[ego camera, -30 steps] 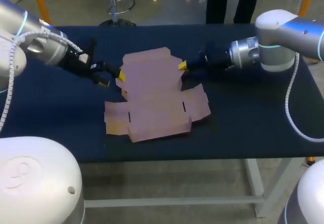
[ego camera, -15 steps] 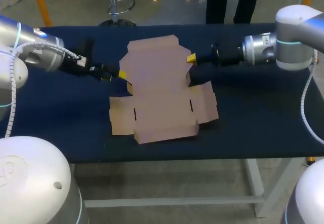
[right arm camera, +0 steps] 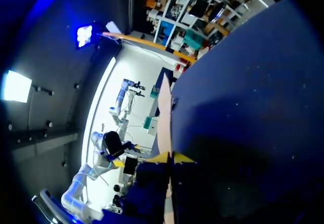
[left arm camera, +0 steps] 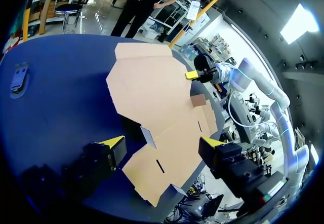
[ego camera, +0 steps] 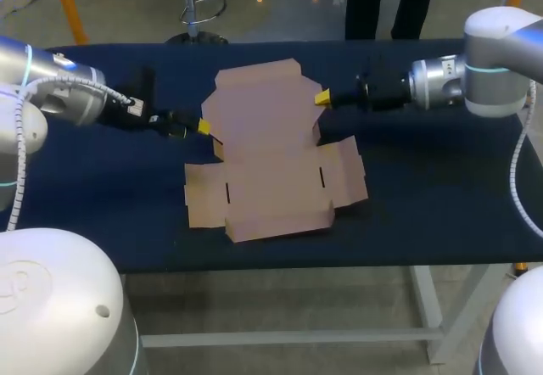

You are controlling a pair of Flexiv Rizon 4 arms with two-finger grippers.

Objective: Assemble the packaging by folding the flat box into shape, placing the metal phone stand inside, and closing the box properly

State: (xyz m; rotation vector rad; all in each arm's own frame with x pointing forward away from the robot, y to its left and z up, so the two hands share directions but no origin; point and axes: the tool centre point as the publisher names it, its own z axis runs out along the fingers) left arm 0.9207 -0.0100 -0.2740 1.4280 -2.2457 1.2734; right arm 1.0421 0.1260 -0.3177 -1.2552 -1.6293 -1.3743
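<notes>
The flat brown cardboard box [ego camera: 267, 150] lies unfolded mid-table, its rear panel raised slightly off the cloth. My right gripper [ego camera: 322, 97] is shut on that panel's right edge; in the right wrist view the cardboard [right arm camera: 166, 112] runs edge-on out from between the yellow tips [right arm camera: 169, 158]. My left gripper [ego camera: 191, 127] stands open at the box's left edge, touching nothing. In the left wrist view the box [left arm camera: 152, 87] spreads ahead of the open gripper [left arm camera: 163, 143], with the right gripper [left arm camera: 195, 74] at its far side. A small dark metal piece [left arm camera: 19, 77], perhaps the phone stand, lies on the cloth beside my left arm.
The table [ego camera: 424, 188] is covered in dark blue cloth. Bare cloth lies to the right of the box and along the front edge [ego camera: 280, 260].
The right gripper pulled back and to the right with the cardboard edge, shifting the box rightward and lifting its rear panel. The left gripper stayed nearly in place. Little moved in the last half second.
</notes>
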